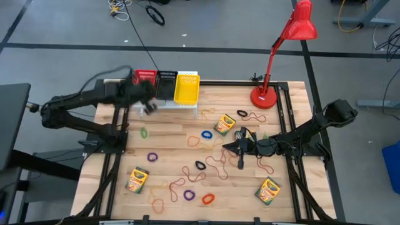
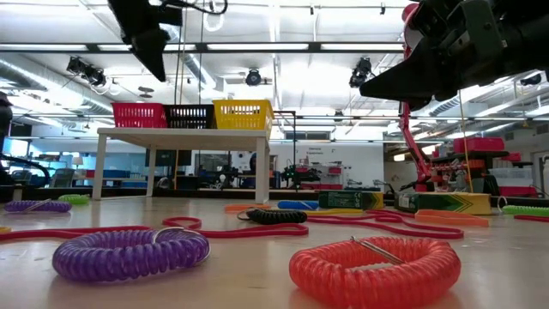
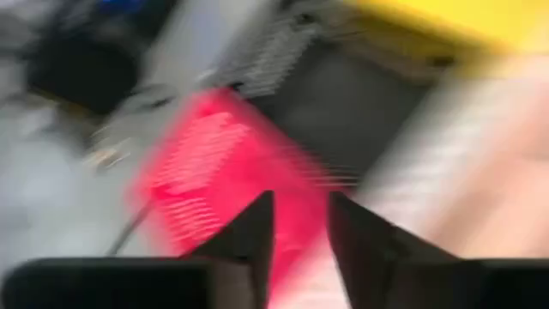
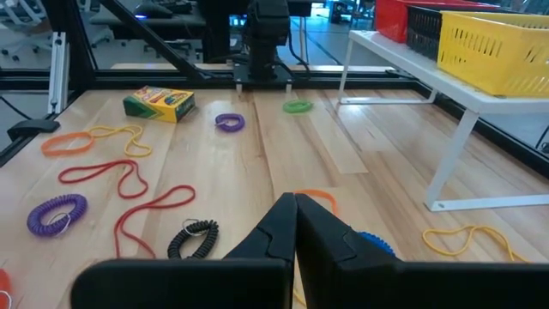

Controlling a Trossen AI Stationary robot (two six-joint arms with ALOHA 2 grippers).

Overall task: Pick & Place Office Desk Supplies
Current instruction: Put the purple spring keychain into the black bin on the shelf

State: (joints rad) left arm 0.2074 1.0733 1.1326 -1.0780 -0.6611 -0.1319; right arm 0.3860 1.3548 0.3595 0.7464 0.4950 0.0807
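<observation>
Yellow-green crayon box [image 1: 137, 180] (long axis diagonal)

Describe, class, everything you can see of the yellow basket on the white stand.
The yellow basket is a small rectangular bin of what looks like plastic, its walls a lattice of open slots under a solid rim. It sits upright on the white stand at the table's far edge, at the end of a row, right beside a black basket, with a red basket beyond. No contents show. Neither claw touches it.
</observation>
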